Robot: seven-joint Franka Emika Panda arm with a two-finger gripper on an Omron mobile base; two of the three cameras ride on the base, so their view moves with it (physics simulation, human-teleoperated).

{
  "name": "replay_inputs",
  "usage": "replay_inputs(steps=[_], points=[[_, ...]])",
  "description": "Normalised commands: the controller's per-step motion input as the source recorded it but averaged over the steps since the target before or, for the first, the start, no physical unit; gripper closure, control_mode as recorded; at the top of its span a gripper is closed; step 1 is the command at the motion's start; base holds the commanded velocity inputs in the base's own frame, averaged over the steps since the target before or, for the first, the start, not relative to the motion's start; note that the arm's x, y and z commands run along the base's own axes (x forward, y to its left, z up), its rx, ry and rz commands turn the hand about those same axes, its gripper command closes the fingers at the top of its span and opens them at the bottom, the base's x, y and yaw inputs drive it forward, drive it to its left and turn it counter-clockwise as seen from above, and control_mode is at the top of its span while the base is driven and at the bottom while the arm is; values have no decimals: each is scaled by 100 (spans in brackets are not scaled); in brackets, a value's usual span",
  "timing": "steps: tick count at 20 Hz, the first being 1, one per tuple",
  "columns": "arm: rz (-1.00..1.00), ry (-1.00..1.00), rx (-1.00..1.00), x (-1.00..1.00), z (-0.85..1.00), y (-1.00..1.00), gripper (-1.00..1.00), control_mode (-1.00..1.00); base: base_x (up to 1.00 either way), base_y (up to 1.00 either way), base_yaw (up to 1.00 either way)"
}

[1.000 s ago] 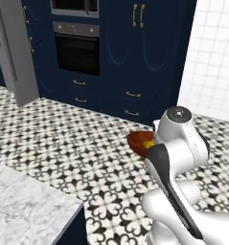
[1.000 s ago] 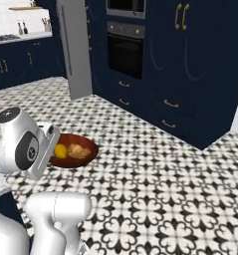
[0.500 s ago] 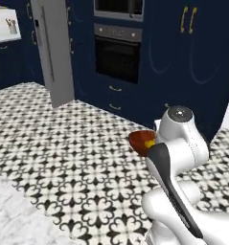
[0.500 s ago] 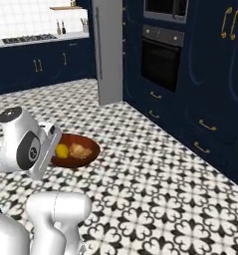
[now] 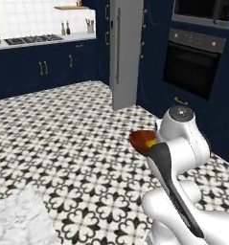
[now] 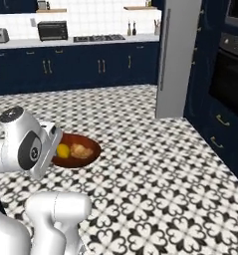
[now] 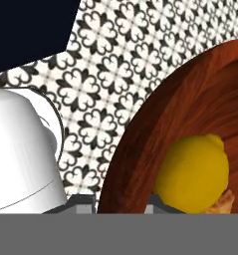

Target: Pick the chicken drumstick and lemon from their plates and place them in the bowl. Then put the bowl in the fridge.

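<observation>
The reddish-brown bowl hangs above the patterned floor, just in front of my arm. Inside it lie the yellow lemon and the golden-brown chicken drumstick. In the hand view my gripper is shut on the bowl, its tips on either side of the rim, with the lemon and a bit of drumstick close by. From the left base view the bowl and lemon peek out beside my arm. The fridge stands ahead as a tall grey slab. The plates are out of view.
A black built-in oven sits in navy cabinets to the right of the fridge. Low navy cabinets with a hob and a toaster oven line the back wall. A marble counter corner lies at the lower left.
The whole scene has shifted as the base moved: the fridge and back counter have come into fuller view. The bowl stays in the same grip in front of the arm.
</observation>
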Motion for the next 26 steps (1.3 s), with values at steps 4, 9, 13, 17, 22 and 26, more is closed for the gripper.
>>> replay_inputs(steps=[4,9,13,17,22,26], points=[[0,0,0,0,0,0,100,100,100,-2,44],[0,0,0,0,0,0,100,100,100,-16,29],[0,0,0,0,0,0,100,100,100,-28,18],[0,0,0,0,0,0,100,100,100,-19,1],[0,0,0,0,0,0,100,100,100,-14,0],[0,0,0,0,0,0,100,100,100,-8,0]])
